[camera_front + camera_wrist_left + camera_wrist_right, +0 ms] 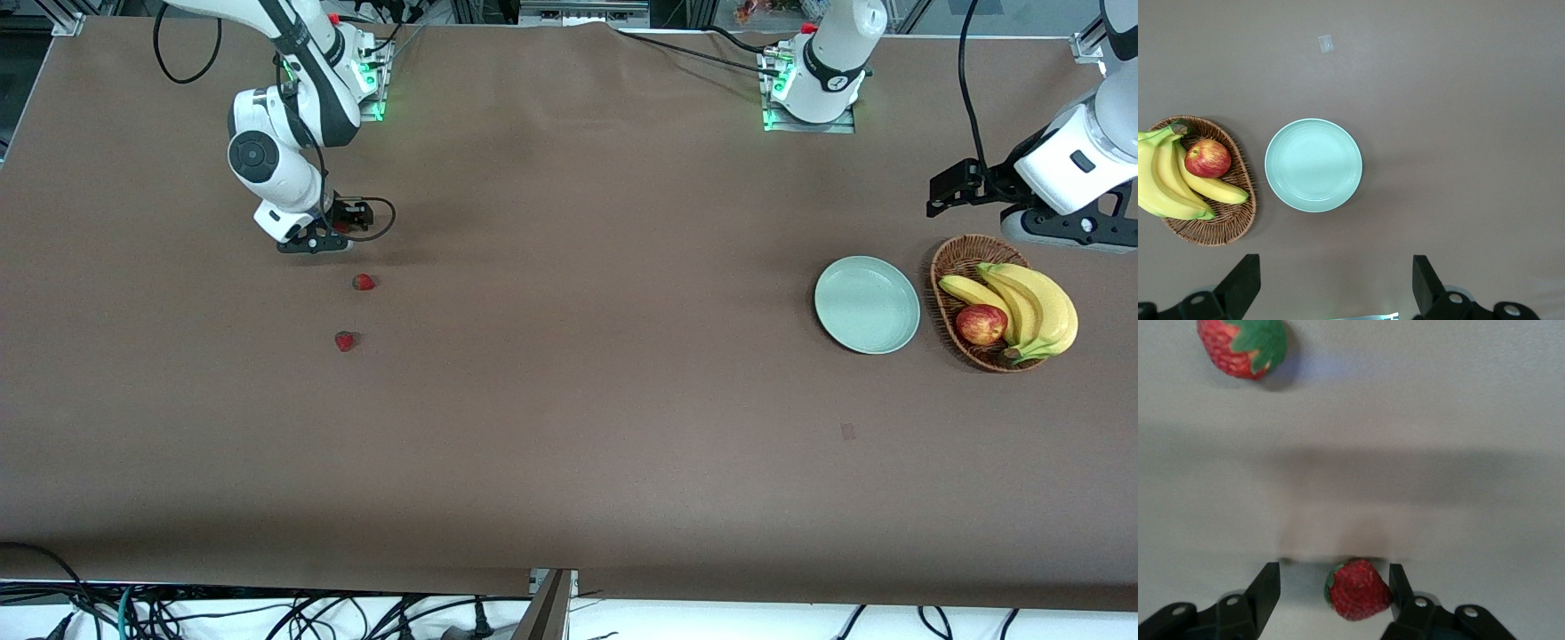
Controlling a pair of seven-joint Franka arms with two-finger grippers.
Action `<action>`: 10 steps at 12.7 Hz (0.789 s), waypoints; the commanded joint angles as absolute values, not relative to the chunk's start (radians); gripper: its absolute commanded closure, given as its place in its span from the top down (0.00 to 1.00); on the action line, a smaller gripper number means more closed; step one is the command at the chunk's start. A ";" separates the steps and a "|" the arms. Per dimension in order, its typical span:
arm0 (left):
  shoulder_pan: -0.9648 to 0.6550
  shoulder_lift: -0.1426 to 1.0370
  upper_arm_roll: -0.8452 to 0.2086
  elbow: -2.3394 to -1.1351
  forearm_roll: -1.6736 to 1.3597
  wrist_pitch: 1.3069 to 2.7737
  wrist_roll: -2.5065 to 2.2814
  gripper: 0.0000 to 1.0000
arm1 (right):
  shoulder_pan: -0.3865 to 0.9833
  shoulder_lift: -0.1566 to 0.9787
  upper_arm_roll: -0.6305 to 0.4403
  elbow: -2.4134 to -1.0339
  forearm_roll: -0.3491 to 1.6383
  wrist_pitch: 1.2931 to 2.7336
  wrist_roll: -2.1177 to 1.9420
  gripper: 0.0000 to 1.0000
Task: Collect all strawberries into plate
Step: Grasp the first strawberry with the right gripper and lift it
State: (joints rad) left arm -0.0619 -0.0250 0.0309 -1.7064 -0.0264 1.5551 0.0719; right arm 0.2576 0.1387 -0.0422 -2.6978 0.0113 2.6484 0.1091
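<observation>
My right gripper (1335,587) is low at the table near the right arm's end, open, with one strawberry (1357,590) between its fingers, touching one finger and apart from the other. A second strawberry (364,282) lies a little nearer the front camera; it also shows in the right wrist view (1245,345). A third strawberry (345,340) lies nearer still. The pale mint-green plate (867,304) sits empty toward the left arm's end and shows in the left wrist view (1313,165). My left gripper (1336,287) is open and empty, held high beside the basket and plate (1062,229).
A brown wicker basket (945,267) stands beside the plate, at the left arm's end, holding bananas (1036,302) and a red apple (981,324). A small pale mark (847,431) lies on the brown table cover nearer the front camera than the plate.
</observation>
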 commanded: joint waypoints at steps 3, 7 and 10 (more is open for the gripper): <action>-0.067 -0.012 0.041 -1.689 -0.051 1.551 0.074 1.00 | 0.259 0.141 -0.040 -2.718 0.021 2.680 0.080 0.32; -0.067 -0.012 0.041 -1.689 -0.051 1.551 0.074 1.00 | 0.259 0.118 -0.040 -2.715 0.021 2.652 0.095 0.00; -0.067 -0.012 0.041 -1.689 -0.051 1.562 0.074 1.00 | 0.261 0.101 -0.016 -2.675 0.023 2.605 0.130 0.00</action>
